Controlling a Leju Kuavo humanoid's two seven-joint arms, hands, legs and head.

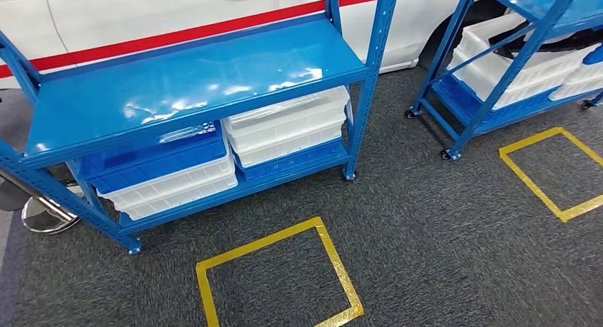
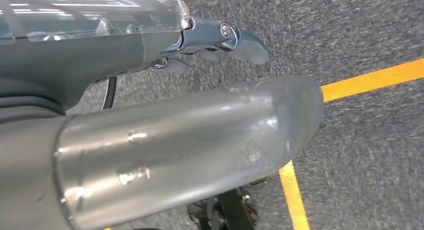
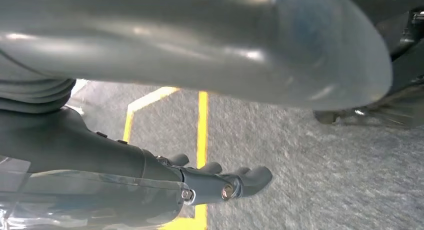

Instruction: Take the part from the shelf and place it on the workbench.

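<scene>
A blue shelf rack stands ahead, its glossy top board bare. On its lower level sit a blue bin stacked over a white bin, and beside them white bins. A clear plastic piece lies on the blue bin; I cannot tell what it is. My left hand hangs over the grey carpet, its thumb apart from the dark fingers, with nothing in it. My right hand also hangs over the carpet, its fingers straight and apart from the thumb, holding nothing.
A second blue rack on wheels with white bins stands at the right. Yellow tape squares mark the carpet in front of each rack. A white car with a red stripe is behind the racks. A chrome stool base sits at the left.
</scene>
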